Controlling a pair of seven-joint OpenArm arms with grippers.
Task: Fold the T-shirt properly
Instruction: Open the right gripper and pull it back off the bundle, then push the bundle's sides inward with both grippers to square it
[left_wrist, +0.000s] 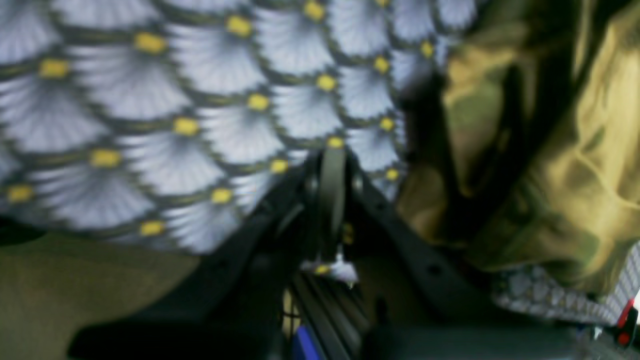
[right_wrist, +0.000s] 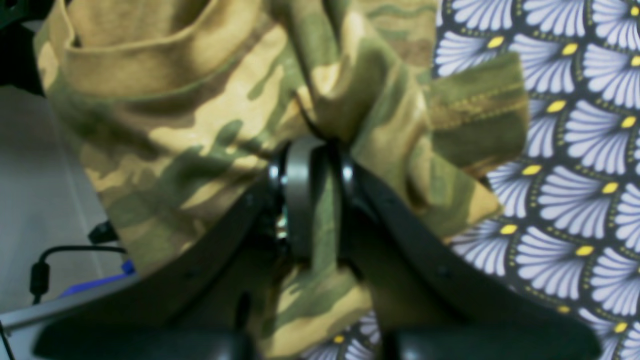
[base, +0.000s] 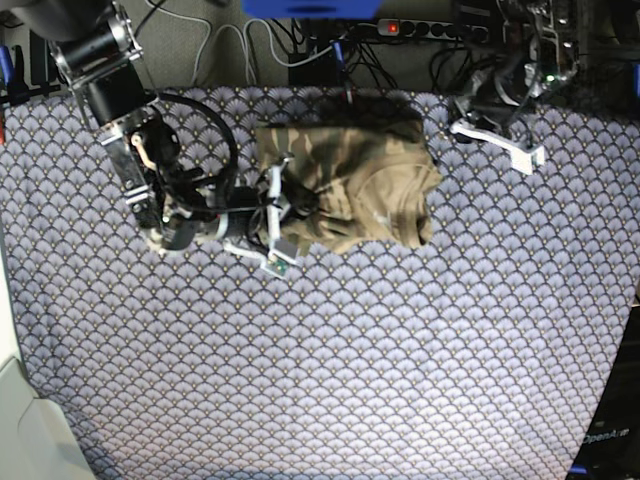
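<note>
Right claw (right_wrist: 320, 200) pinching T-shirt (right_wrist: 200, 125); left claw (left_wrist: 332, 200) closed, empty.

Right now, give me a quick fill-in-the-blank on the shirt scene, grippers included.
1. The right gripper is shut on the ____.
2. The T-shirt lies bunched on a cloth patterned with fan ____.
3. The left gripper is shut and holds ____.
4. In the base view, the arm at the shirt is on the picture's ____ side.

Missing words: T-shirt; scales; nothing; left
</note>
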